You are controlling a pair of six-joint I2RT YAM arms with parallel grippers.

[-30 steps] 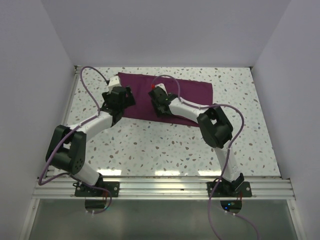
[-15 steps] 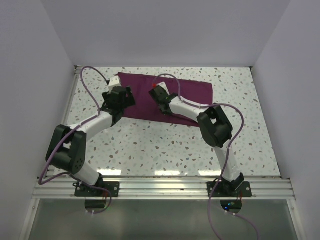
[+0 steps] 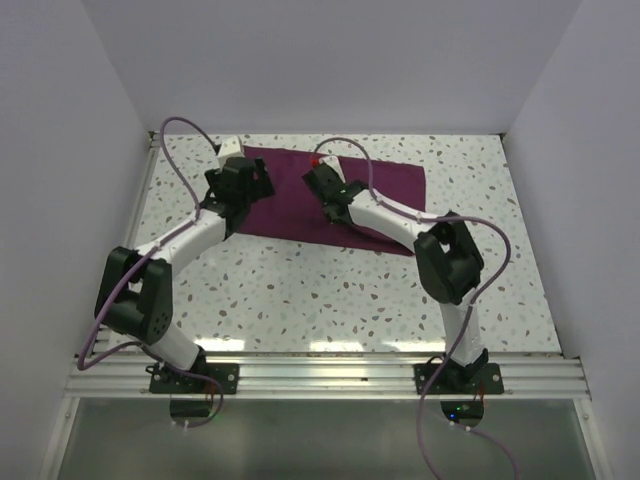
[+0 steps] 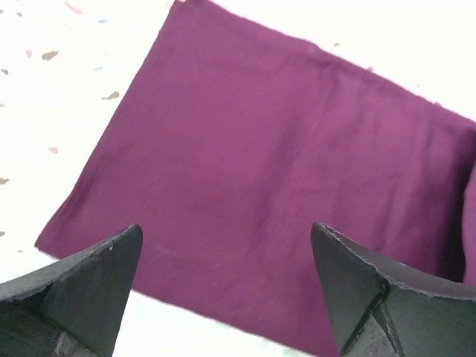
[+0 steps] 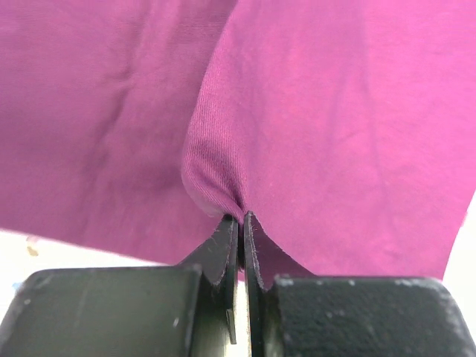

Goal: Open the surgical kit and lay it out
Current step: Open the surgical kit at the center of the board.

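Purple cloth wrap (image 5: 335, 111), pinched by right gripper (image 5: 240, 220)

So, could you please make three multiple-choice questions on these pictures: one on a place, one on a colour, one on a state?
1. Where on the table does the cloth wrap lie?
A. toward the far side
B. at the near edge
C. hanging over the right edge

2. What colour is the cloth wrap?
A. green
B. white
C. dark purple

3. How is the right hand?
A. wide open
B. shut on a pinched fold of the cloth wrap
C. shut on nothing

Answers:
1 A, the top view shows it in the far half.
2 C, every view shows purple cloth.
3 B, the right wrist view shows the fingers closed with a fold between them.
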